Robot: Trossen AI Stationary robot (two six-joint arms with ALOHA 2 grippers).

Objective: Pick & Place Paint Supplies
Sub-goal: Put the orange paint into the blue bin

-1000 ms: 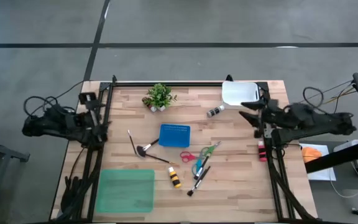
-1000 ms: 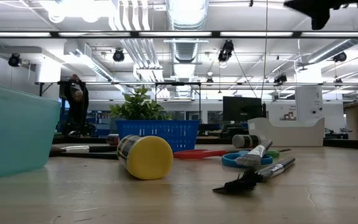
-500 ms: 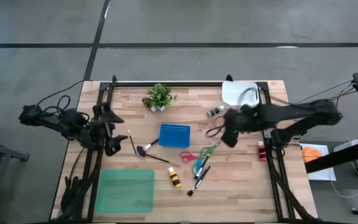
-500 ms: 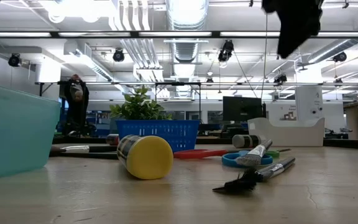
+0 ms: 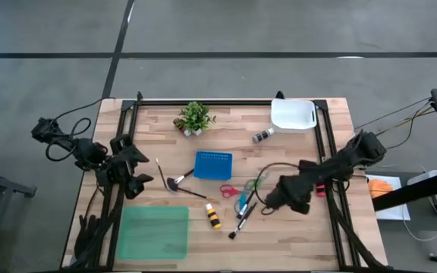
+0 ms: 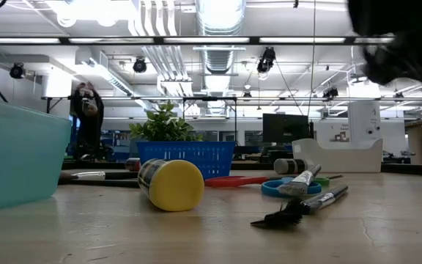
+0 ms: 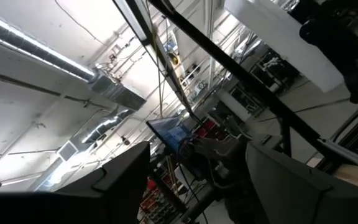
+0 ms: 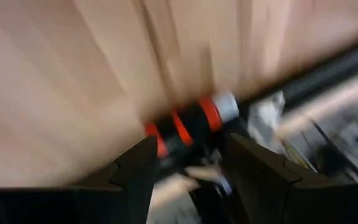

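The right claw (image 5: 268,203), spread and empty, is hung just right of the brushes (image 5: 241,218) and scissors (image 5: 243,188) mid-table; these are judged light, stiff and thin, best pinched across the handle.

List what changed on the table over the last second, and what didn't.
The right gripper swung from the table's right edge in over the wood, stopping beside the cluster of scissors and brushes, jaws open, holding nothing. The left gripper came in from the left edge to high over the left rail, also open. Supplies, blue basket, potted plant and white tray stayed put.
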